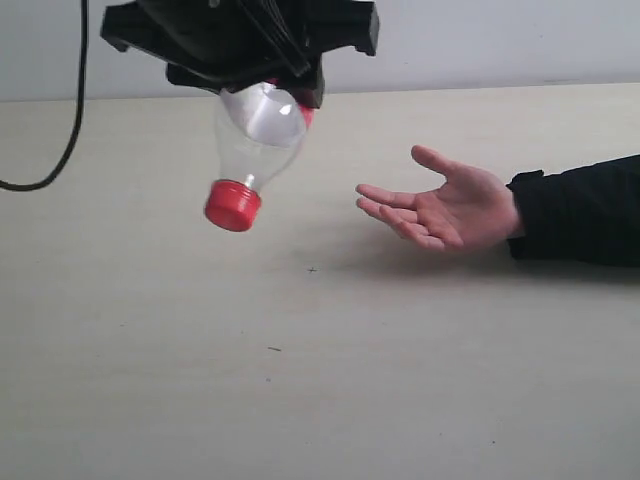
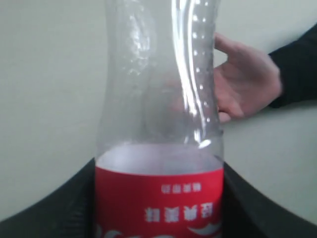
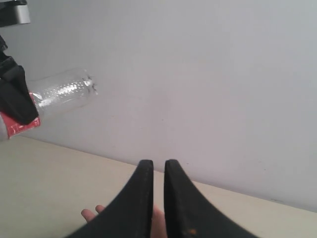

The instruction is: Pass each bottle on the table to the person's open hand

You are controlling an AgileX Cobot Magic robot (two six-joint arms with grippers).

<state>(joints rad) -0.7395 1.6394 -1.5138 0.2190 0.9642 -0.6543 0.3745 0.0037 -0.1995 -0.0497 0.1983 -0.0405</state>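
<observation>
One clear plastic bottle is hanging cap-down in the upper left of the exterior frame. The left gripper is clamping its red-labelled body, and black housing is hiding its base. Its dimpled wall is glinting above the pale wood-grain table. Right of centre, an open hand is facing palm up, its sleeve cut off. We are seeing the right gripper narrowed to a slit, holding nothing.
</observation>
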